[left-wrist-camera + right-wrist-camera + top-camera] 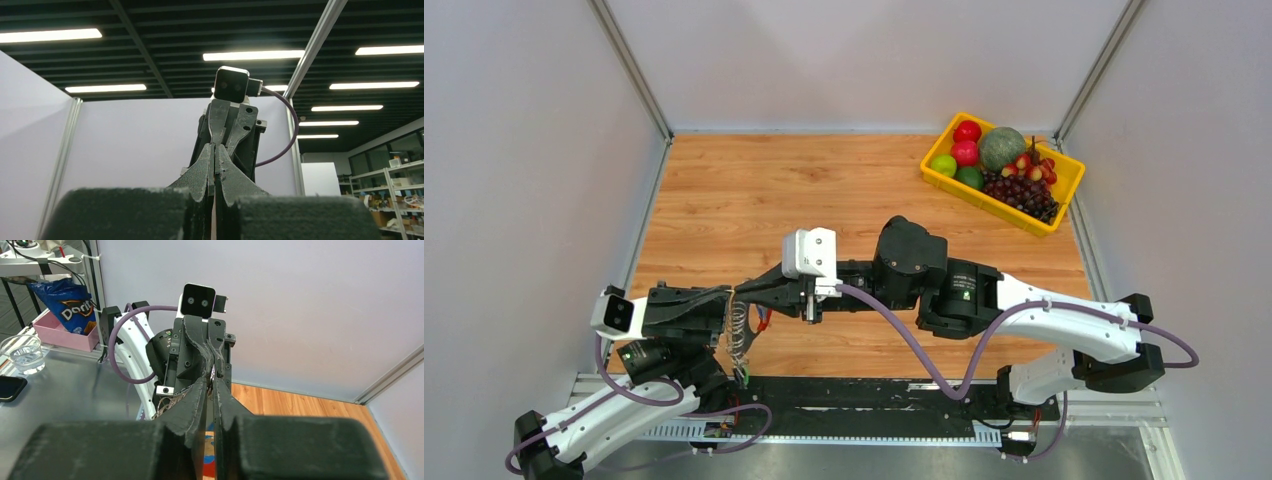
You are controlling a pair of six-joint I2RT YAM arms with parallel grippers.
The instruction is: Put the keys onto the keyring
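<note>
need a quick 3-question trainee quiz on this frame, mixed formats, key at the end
1. True or false: the yellow fruit tray sits at the far right of the table.
2. Where do the left tool and right tool meet?
A) over the fruit tray
B) tip to tip near the table's near edge, left of centre
C) at the far left corner
3. Fill in: the left tool's fingers are ___ (open or shut).
Key: 1 true; 2 B; 3 shut.
</note>
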